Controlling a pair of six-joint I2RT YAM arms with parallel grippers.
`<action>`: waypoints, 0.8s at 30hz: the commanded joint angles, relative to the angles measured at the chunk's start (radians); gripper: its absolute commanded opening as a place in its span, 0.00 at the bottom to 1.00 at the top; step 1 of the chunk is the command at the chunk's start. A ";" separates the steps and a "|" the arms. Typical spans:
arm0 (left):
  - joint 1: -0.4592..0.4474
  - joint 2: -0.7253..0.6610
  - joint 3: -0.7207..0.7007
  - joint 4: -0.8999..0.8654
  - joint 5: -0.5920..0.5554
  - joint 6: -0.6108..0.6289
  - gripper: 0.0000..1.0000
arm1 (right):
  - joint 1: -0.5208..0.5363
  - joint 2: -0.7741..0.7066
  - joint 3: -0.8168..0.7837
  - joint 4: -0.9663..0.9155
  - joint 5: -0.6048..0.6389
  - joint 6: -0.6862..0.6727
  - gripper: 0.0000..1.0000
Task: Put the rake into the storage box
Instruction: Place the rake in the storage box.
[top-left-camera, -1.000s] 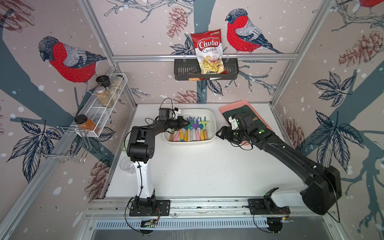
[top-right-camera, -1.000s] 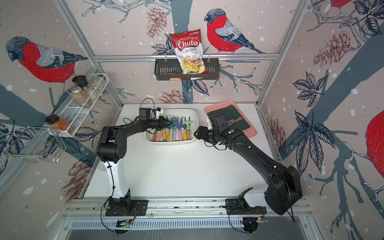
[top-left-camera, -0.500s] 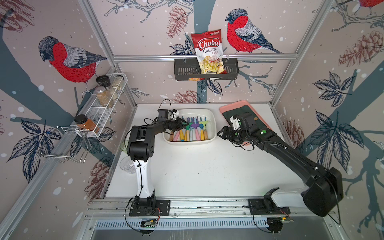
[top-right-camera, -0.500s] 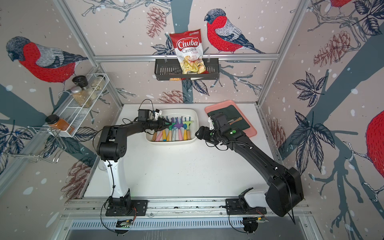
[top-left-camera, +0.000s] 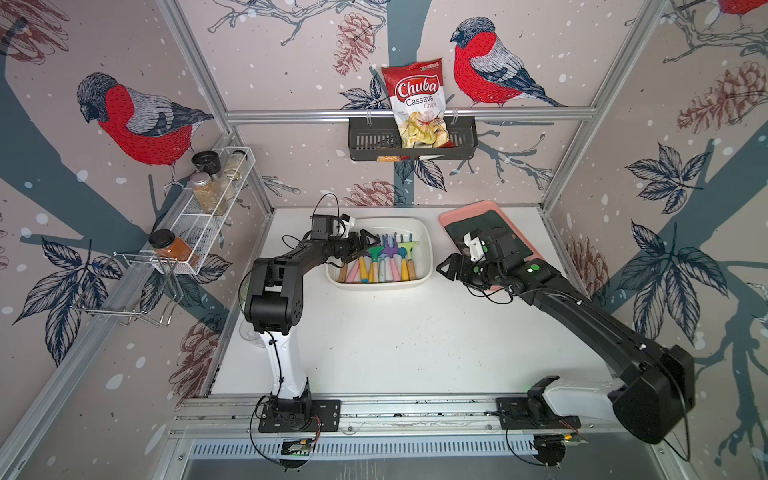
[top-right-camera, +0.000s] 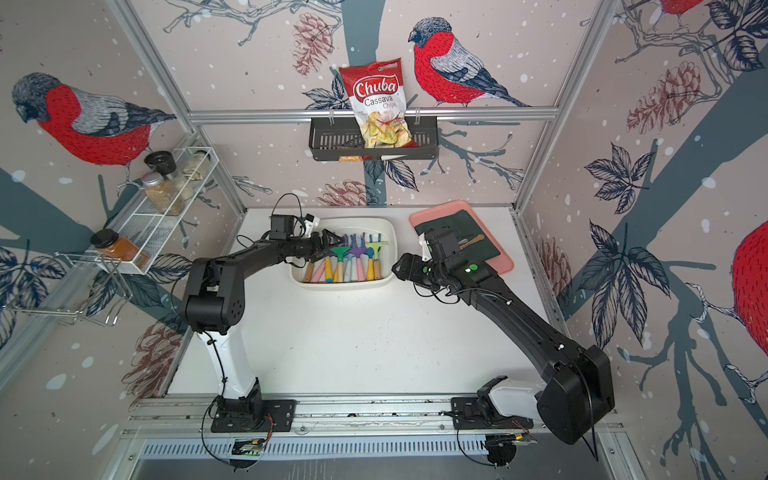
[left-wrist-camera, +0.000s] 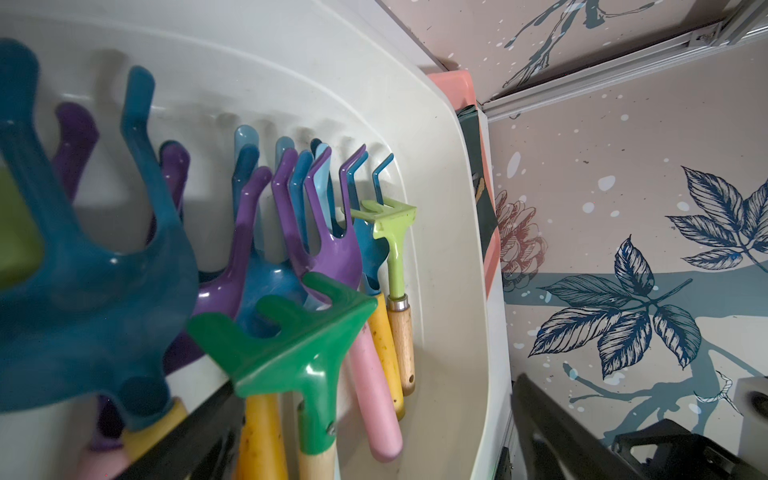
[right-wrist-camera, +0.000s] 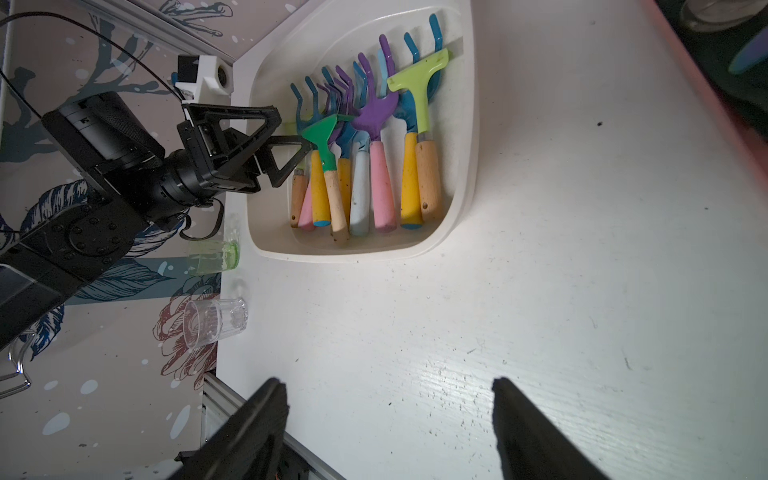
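While the green rake (right-wrist-camera: 320, 133) is lying on the other tools (right-wrist-camera: 380, 178) inside the storage box (right-wrist-camera: 467, 124), I am holding the left fingers (right-wrist-camera: 232, 110) spread close by its head and the right fingers (right-wrist-camera: 536, 436) spread wide over the worktop (right-wrist-camera: 540, 249).

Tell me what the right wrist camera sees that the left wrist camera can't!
Only the right wrist view: the whole left claw, open, beside the green rake; a greenish glass and a clear glass by the table's edge; lots of bare table.

Only the left wrist view: the frame bars meeting in the wall corner, and the rake prongs up close.

Both: the storage box, with the green rake lying on top of the other rakes.
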 joint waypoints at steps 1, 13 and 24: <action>0.004 -0.042 -0.016 -0.032 -0.045 0.018 0.97 | -0.002 -0.015 -0.002 -0.016 0.040 -0.020 0.85; 0.032 -0.332 -0.086 -0.129 -0.348 0.094 0.97 | -0.037 -0.115 -0.012 0.002 0.320 0.009 1.00; 0.074 -0.794 -0.735 0.499 -1.107 0.390 0.97 | -0.078 -0.382 -0.602 0.868 0.967 -0.346 1.00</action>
